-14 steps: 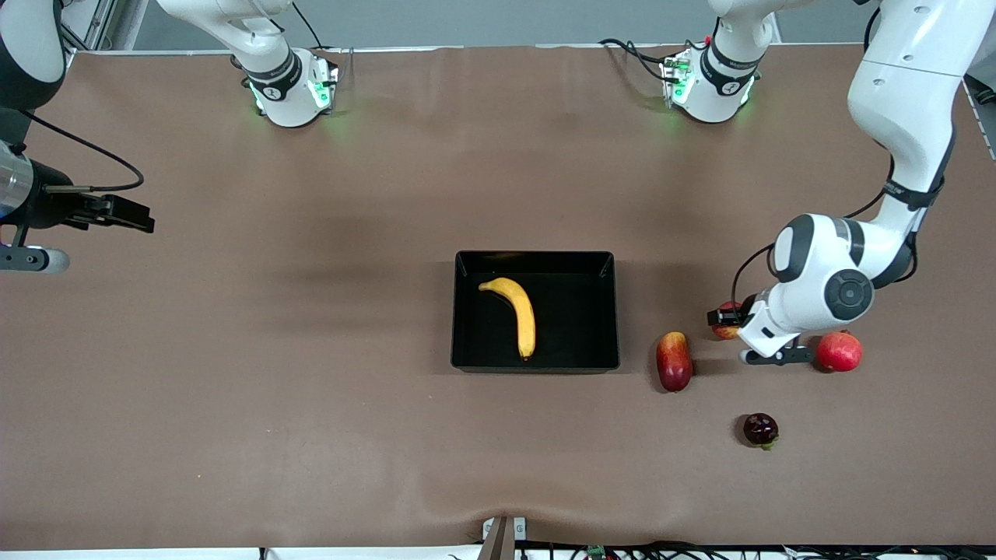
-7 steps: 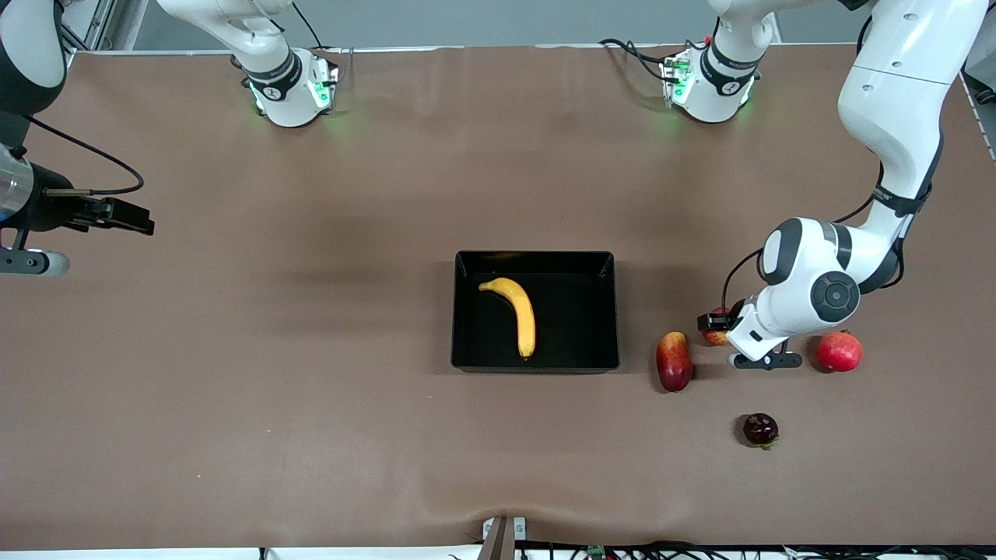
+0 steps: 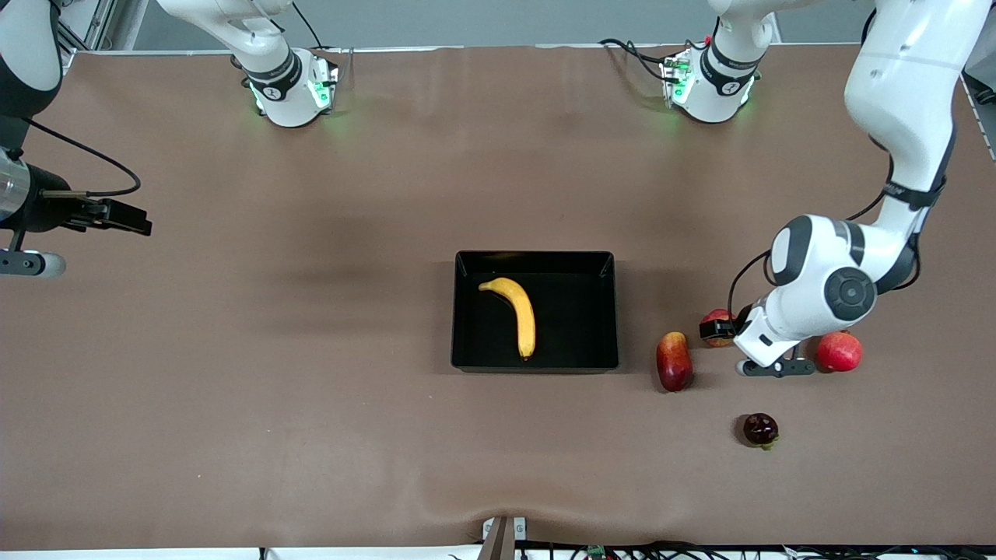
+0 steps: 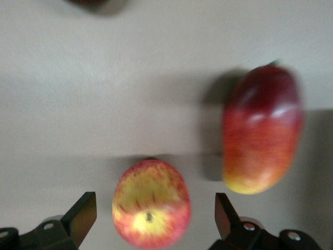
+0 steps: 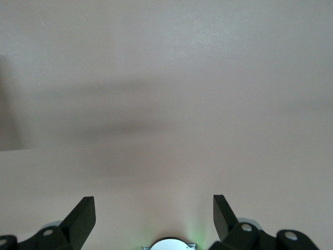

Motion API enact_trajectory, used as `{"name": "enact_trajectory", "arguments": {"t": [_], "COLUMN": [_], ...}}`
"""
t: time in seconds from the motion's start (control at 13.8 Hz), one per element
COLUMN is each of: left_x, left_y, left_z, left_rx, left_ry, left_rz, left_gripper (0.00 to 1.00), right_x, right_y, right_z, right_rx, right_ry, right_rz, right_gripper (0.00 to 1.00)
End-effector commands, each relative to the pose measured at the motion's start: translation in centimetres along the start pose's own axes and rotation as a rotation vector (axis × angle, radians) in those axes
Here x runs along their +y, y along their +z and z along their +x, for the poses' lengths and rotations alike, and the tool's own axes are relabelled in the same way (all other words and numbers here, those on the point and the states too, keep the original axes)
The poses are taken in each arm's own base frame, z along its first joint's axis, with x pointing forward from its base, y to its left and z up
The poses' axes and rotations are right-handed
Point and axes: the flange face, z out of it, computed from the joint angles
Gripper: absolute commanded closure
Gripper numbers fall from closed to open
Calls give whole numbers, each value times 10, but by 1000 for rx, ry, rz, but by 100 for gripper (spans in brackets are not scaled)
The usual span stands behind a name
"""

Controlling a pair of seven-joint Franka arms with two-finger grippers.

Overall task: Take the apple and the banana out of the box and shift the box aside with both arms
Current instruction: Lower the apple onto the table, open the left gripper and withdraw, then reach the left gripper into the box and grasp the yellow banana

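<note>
The black box (image 3: 591, 311) sits mid-table with the yellow banana (image 3: 520, 311) lying in it. The small red apple with yellow streaks (image 3: 715, 318) rests on the table toward the left arm's end. My left gripper (image 3: 717, 328) is low over it and open. In the left wrist view the apple (image 4: 151, 203) lies between the fingers (image 4: 83, 216) with a gap on each side. My right gripper (image 3: 131, 219) waits open and empty at the right arm's end of the table; its wrist view (image 5: 153, 203) shows bare table and part of a white object at the bottom edge.
An oblong red-yellow mango-like fruit (image 3: 674, 361) lies between the box and the apple and shows in the left wrist view (image 4: 263, 130). A plain red round fruit (image 3: 839, 351) lies beside the left wrist. A dark round fruit (image 3: 760, 428) lies nearer the camera.
My left hand has shifted slightly about the apple, first toward the box, then back toward the left arm's end. The right arm has barely moved.
</note>
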Motion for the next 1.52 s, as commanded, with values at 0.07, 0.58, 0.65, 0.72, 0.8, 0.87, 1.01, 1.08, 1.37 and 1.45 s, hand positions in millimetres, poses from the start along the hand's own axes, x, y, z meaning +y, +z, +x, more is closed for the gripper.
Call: {"name": "enact_trajectory", "arguments": {"t": [0.07, 0.58, 0.65, 0.72, 0.8, 0.87, 1.01, 1.08, 1.37, 1.45], "left_x": [82, 281, 292, 307, 323, 334, 355, 367, 394, 395], "left_y": [-87, -57, -43, -33, -22, -11, 10, 20, 66, 76], "left_z": [-4, -41, -42, -46, -50, -52, -55, -56, -68, -68], "left_rx": [13, 25, 29, 43, 52, 53, 91, 115, 132, 135], "left_ry": [-125, -196, -216, -193, -169, -162, -188, -217, -289, -293], "left_rz": [-28, -28, -20, -11, -13, -12, -19, -29, -58, -65], "left_gripper": [0, 0, 0, 0, 0, 0, 0, 0, 0, 0], "right_x": [2, 2, 3, 3, 3, 3, 2, 3, 7, 7], "right_y": [4, 3, 3, 3, 3, 2, 3, 3, 1, 3], "right_z": [4, 5, 5, 5, 5, 5, 5, 5, 4, 6], "right_rx": [-6, 0, 0, 0, 0, 0, -2, -2, 3, -1], "right_ry": [5, 5, 6, 6, 6, 6, 3, 4, 9, 8], "right_rz": [7, 9, 11, 12, 12, 12, 12, 12, 33, 31], "right_gripper": [0, 0, 0, 0, 0, 0, 0, 0, 0, 0]}}
